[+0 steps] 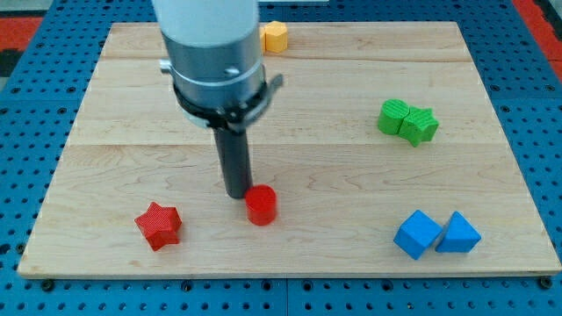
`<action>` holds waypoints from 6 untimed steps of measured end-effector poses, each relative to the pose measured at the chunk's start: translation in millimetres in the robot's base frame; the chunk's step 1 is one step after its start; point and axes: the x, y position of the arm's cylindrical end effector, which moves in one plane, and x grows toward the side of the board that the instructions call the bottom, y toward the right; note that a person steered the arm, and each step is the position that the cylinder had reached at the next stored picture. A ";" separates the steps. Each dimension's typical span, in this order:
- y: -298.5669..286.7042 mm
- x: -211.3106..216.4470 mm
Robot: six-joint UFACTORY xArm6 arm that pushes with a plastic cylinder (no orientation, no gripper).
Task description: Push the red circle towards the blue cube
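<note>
Wooden board (290,96) over blue pegboard: the push had barely begun.
Taking the red circle (261,205) as landmark, my tip (237,194) touched its upper-left edge, a bare rod gripping nothing. The blue cube (416,234) sat well off to the view's right, slightly lower, beside a second blue block (458,233); nearly all the travel remained.

The arm (211,53) runs off the view's top edge. At one o'clock from it, the yellow block (276,36) is partly hidden, its shape perhaps hexagonal.
</note>
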 end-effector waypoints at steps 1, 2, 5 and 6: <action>2.1 6.7; -26.4 15.6; 98.6 22.9; 98.8 29.6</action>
